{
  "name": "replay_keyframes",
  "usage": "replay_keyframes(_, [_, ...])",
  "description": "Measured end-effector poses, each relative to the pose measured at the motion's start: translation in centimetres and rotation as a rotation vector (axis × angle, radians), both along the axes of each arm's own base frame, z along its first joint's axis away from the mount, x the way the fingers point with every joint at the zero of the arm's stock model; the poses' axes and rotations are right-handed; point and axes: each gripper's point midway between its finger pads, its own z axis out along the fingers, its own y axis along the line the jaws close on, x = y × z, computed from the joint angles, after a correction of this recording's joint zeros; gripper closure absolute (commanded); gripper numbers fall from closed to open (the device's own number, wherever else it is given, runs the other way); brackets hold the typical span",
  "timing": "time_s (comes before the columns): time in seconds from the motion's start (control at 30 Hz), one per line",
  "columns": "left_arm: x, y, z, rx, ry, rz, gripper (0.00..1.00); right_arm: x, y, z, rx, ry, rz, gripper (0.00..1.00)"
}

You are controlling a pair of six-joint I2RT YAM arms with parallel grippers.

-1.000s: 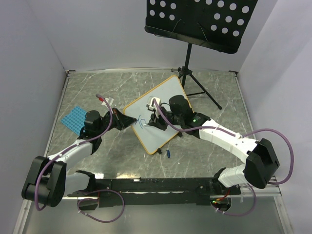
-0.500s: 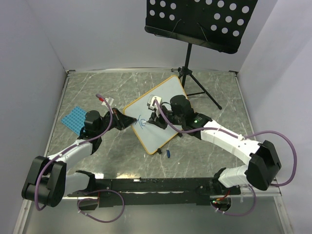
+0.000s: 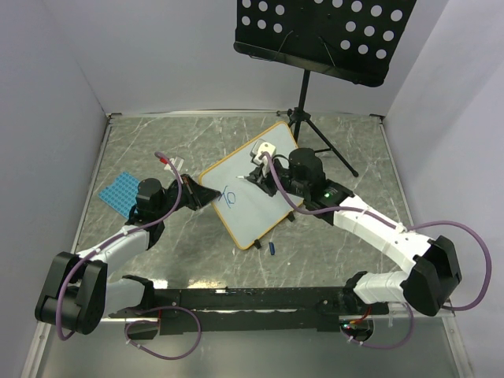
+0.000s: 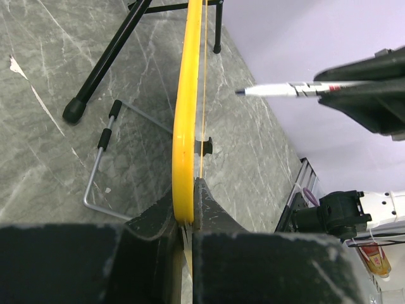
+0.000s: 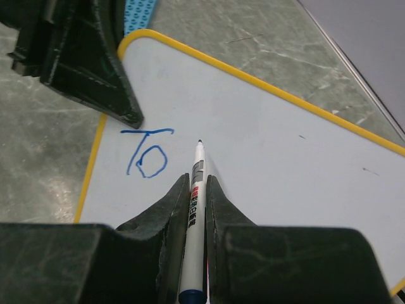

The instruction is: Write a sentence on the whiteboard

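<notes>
Whiteboard point(image 3: 248, 220) turned corner-on, with a sentence point(image 5: 147, 152) barely begun

The white board, with rounded corners and a thin orange-yellow frame, sits skewed like a diamond in the middle of the grey marbled table point(image 3: 157, 142). Near its left corner stand just two blue handwritten letters, "To"; the rest of the surface is blank.

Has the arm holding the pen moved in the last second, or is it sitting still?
Yes. The right gripper with its pen has shifted away from the blue letters, toward the whiteboard's far corner by the music stand.
</notes>
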Motion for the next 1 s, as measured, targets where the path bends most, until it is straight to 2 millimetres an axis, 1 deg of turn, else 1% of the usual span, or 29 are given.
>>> replay_keyframes(0.17, [0.0, 0.0, 0.0, 0.0, 0.0, 0.0, 0.99, 1.1, -0.4, -0.3, -0.004, -0.003, -0.047, 1.0])
replay_keyframes(0.4, [0.0, 0.0, 0.0, -0.001, -0.002, 0.0, 0.99, 1.6, -0.3, -1.4, -0.016, 0.018, -0.067, 1.0])
replay_keyframes(0.5, [0.0, 0.0, 0.0, -0.001, -0.002, 0.0, 0.99, 1.7, -0.2, -1.7, -0.018, 0.026, -0.067, 1.0])
replay_keyframes(0.77, [0.0, 0.0, 0.0, -0.001, -0.002, 0.0, 0.99, 1.8, 0.0, -1.7, -0.012, 0.025, -0.064, 1.0])
replay_keyframes(1.0, [0.0, 0.0, -0.1, -0.001, 0.003, 0.002, 0.99, 1.6, 0.2, -2.4, -0.026, 0.043, -0.045, 1.0])
